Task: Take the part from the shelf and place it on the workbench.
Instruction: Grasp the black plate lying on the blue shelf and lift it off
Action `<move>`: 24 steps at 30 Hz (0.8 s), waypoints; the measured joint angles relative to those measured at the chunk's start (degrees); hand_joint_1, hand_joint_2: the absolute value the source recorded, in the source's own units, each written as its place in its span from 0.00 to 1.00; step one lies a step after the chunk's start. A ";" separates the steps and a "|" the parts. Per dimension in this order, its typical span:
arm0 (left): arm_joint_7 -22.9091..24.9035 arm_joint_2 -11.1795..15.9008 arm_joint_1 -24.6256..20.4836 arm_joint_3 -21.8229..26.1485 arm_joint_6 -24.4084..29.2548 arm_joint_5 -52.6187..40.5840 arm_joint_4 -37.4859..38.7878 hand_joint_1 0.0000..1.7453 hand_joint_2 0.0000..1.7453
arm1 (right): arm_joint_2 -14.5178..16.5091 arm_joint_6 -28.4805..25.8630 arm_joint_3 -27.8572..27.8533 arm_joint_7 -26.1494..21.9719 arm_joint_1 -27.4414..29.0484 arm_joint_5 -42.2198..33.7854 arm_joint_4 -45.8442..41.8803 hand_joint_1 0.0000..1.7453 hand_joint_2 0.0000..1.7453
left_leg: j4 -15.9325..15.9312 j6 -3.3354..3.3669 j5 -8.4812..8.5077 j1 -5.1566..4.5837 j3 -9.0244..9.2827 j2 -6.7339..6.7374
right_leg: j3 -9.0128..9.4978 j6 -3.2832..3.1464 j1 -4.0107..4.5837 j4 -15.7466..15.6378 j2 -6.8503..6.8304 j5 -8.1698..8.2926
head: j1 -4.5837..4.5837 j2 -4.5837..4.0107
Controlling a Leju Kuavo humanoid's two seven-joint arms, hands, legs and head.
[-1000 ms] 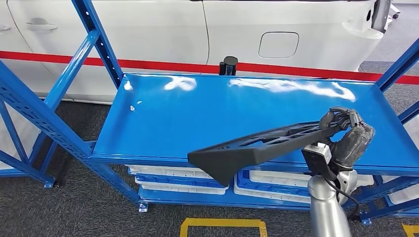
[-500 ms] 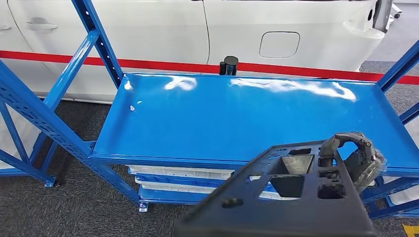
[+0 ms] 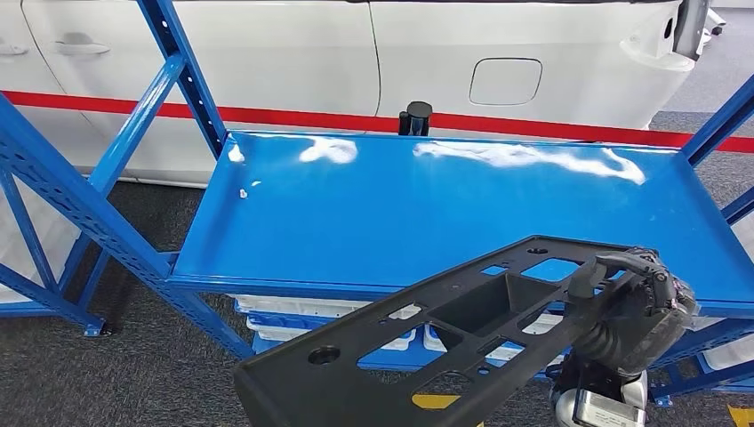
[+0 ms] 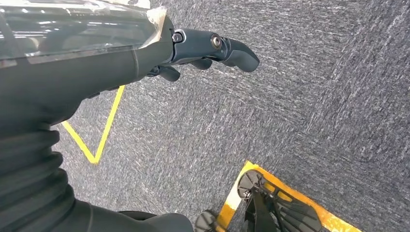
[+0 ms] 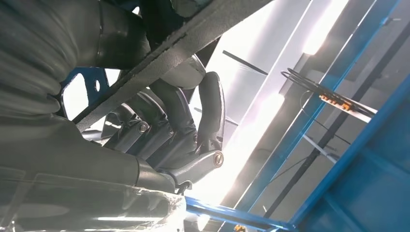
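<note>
1. While the right hand [image 3: 636,307] curls its fingers [image 3: 613,264] over one end of the black part [image 3: 427,342], the part hangs in the air in front of the blue shelf [image 3: 427,213], its held end overlapping the shelf's front edge in the head view.
2. The part is a long, flat frame with open cut-outs and round holes, tilted so that its free end drops toward the lower left of the head view.
3. In the right wrist view the same fingers [image 5: 210,111] wrap round a dark bar of the part [image 5: 159,53].
4. The left hand [image 4: 193,50] hangs over grey carpet [image 4: 300,96] with yellow floor tape [image 4: 96,140]; it holds nothing, and its fingers reach forward, loosely bent.
5. Under the shelf's top board sit white trays [image 3: 293,311] in blue bins [image 3: 284,331]; their contents cannot be made out.
6. Behind the shelf stands a white car [image 3: 400,53], with a red band [image 3: 293,116] running in front of it.
</note>
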 joint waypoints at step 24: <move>0.23 -0.15 -0.56 0.21 1.18 0.46 -0.01 0.00 1.00 | -0.13 -1.34 0.16 1.61 -1.73 0.72 0.44 1.00 1.00 | -1.14 -0.11 -2.63 0.09 4.05 0.32 | -3.36 -2.37 1.14 -3.41 -0.11 4.16 | -0.34 -0.01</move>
